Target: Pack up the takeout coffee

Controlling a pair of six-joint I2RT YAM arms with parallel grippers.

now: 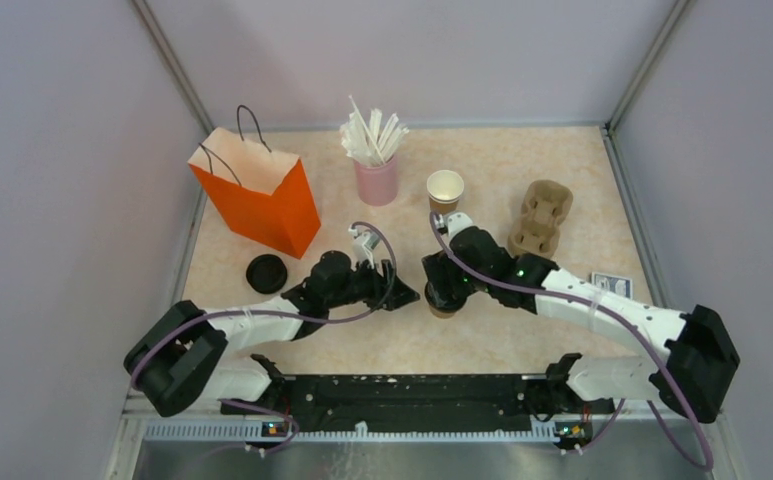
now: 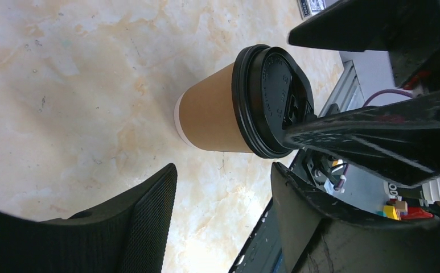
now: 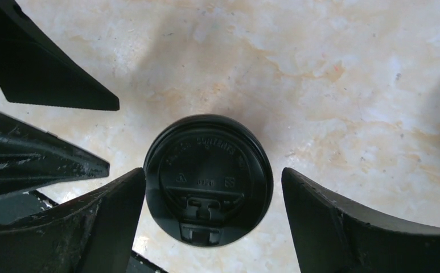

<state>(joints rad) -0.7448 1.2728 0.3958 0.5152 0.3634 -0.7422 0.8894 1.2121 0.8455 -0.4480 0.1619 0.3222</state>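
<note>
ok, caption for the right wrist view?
Right gripper open around the lidded cup on the table, left gripper close at frame left.

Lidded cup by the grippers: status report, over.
Right gripper open, straddling lidded cup. Left gripper open, empty, close alongside. Other cup unlidded, loose lid near bag.

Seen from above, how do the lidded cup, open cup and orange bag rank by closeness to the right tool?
1. Lidded cup, directly beneath the right tool.
2. Open cup, farther back on the table.
3. Orange bag, far left.
</note>
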